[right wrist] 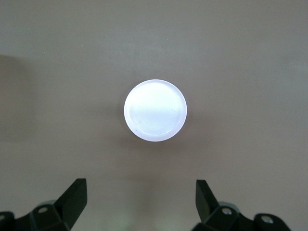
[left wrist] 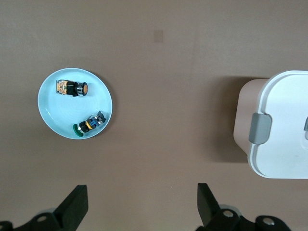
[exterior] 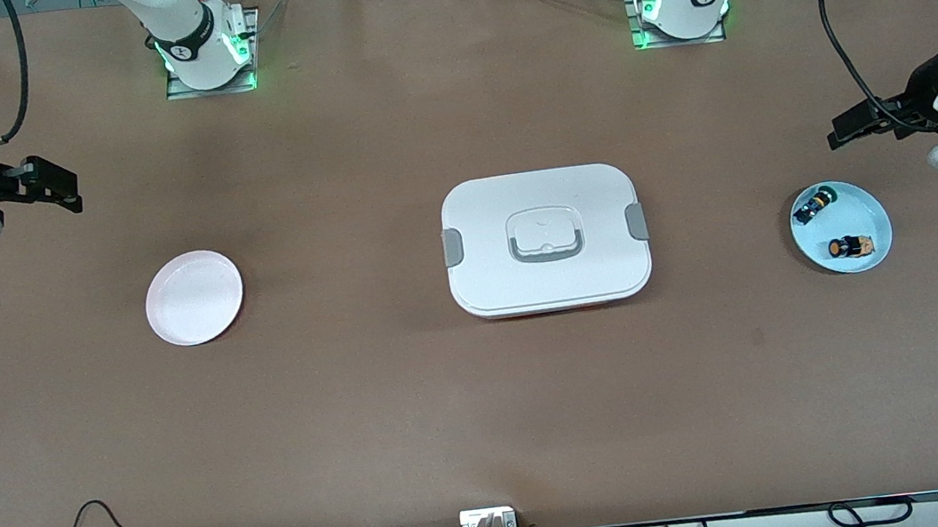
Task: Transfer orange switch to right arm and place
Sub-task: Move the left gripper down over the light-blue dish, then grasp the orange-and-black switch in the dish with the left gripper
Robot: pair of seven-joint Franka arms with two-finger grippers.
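On round glossy blue plate (exterior: 872,207), boxy black orange switch (exterior: 848,246); both grippers' jaws wide, empty.

- You see a matt brown table (exterior: 416,413), paper-like.
- The white box (exterior: 545,241) at its middle looks like smooth satin plastic — grey clips too.
- Beside the box, the blue plate (exterior: 870,210) and pale plate (exterior: 194,297) look glossy.
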